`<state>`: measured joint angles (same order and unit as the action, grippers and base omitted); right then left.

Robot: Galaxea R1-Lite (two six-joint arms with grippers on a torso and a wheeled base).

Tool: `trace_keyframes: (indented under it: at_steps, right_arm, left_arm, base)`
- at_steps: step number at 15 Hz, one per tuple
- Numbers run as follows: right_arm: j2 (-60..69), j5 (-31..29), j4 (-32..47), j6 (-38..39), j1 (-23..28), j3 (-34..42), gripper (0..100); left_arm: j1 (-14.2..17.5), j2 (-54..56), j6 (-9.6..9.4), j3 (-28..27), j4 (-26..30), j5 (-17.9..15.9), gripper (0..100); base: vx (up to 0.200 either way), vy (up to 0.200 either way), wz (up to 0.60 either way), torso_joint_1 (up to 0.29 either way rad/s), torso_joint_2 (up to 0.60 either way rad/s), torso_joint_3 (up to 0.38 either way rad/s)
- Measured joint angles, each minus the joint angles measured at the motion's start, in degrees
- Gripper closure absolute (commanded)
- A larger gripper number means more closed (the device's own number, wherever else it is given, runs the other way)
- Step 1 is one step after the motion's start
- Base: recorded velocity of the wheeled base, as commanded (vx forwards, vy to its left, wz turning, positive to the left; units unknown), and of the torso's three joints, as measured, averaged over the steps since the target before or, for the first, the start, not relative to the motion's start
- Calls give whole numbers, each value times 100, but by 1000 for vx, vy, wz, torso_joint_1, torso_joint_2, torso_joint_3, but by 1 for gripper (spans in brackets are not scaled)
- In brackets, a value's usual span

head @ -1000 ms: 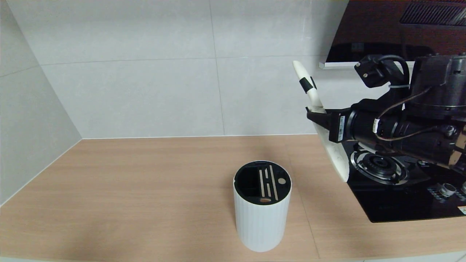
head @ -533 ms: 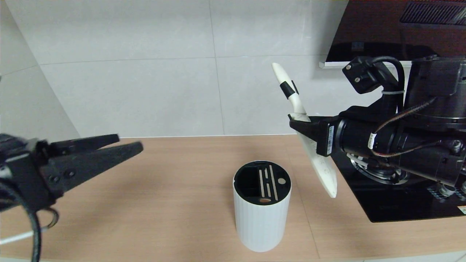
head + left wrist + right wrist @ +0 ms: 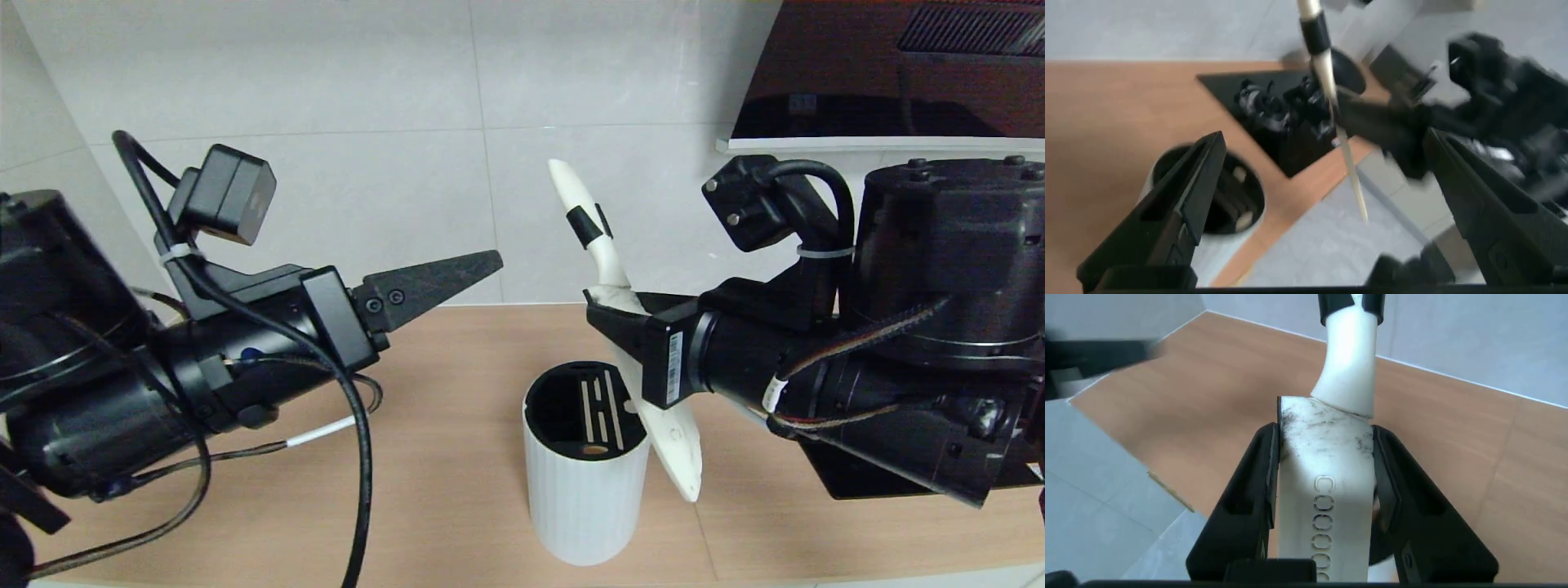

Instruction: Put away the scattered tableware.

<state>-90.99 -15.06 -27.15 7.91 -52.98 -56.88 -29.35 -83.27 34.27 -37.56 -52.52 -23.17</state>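
Right gripper [image 3: 622, 325] clamps the knife [image 3: 679, 445], blade down, just beside the holder [image 3: 584, 498] at the counter's [image 3: 408, 506] front edge. The right wrist view shows blade holes. Left gripper [image 3: 483, 265] is spread wide over open counter.

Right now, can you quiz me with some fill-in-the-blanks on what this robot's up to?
The right gripper holds the white knife with a black-banded handle, blade pointing ____.
The left gripper has its jaws ____.
The white ribbed cylindrical holder stands on a ____ countertop.
Missing: down; open; wooden.
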Motion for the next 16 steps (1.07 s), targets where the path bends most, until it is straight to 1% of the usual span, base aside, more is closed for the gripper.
trace_keyframes:
  at_steps: [1, 2, 3, 4, 7, 11, 13, 16]
  right_arm:
    - [-22, -44, -5, 5, -106, -11, 100]
    - [-41, -93, 0, 7, -223, -12, 100]
    - [-66, -155, -2, 10, -306, -15, 100]
    - [-99, -249, -5, 18, -366, -20, 100]
    - [-221, -304, -126, 43, -580, 7, 100]
    - [-311, -443, -285, 23, -779, 94, 100]
    - [-333, -457, -288, 18, -866, 138, 100]
    - [-330, -462, -295, 10, -978, 197, 100]
  left_arm:
    - [-88, -226, -17, 27, -393, 232, 0]
    - [-243, -407, -48, 49, -589, 468, 0]
    - [-410, -560, -123, 60, -720, 627, 0]
    - [-507, -683, -191, 62, -802, 664, 0]
    - [-617, -884, -193, 83, -1096, 679, 0]
    - [-634, -967, -197, 83, -1142, 681, 0]
    - [-634, -991, -195, 73, -1336, 686, 0]
    - [-631, -997, -134, 82, -1375, 678, 0]
  base:
    - [0, 0, 0, 0, 0, 0]
    - [0, 0, 0, 0, 0, 0]
    - [0, 0, 0, 0, 0, 0]
    - [0, 0, 0, 0, 0, 0]
    - [0, 0, 0, 0, 0, 0]
    - [0, 0, 0, 0, 0, 0]
    - [0, 0, 0, 0, 0, 0]
    - [0, 0, 0, 0, 0, 0]
